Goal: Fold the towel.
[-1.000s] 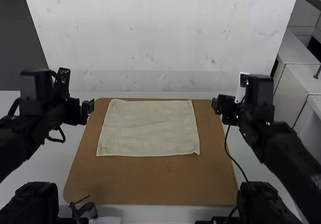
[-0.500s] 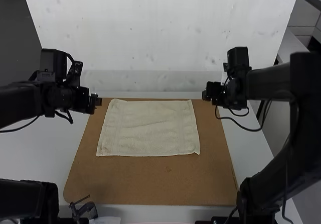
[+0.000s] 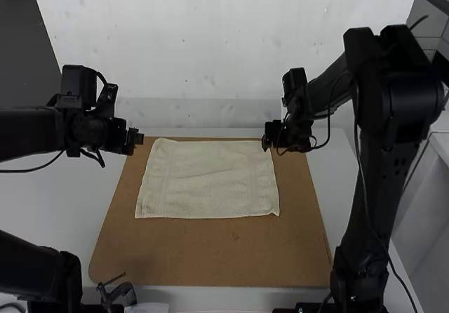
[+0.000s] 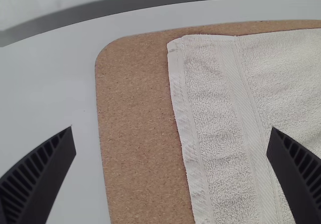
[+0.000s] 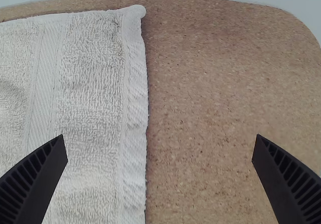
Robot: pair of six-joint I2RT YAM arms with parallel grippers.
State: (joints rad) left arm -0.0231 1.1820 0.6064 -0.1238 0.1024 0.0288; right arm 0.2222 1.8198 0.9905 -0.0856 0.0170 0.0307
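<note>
The high view is dim and softly lit; both wrist views look brighter.

No readable text, label, brand, number or sign can be made out on anything here.

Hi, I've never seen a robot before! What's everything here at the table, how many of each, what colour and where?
Towel: one, cream, spread on the board
Board: one, brown, under the towel
Table: one, whitish, beneath the board
Small dark object: one, black, at the near left; I can't tell what it is
Arms: two, black, left arm and right arm, one on each side
Pincers: two, black, left pincer near the towel's far left corner, right pincer near its far right corner
</note>
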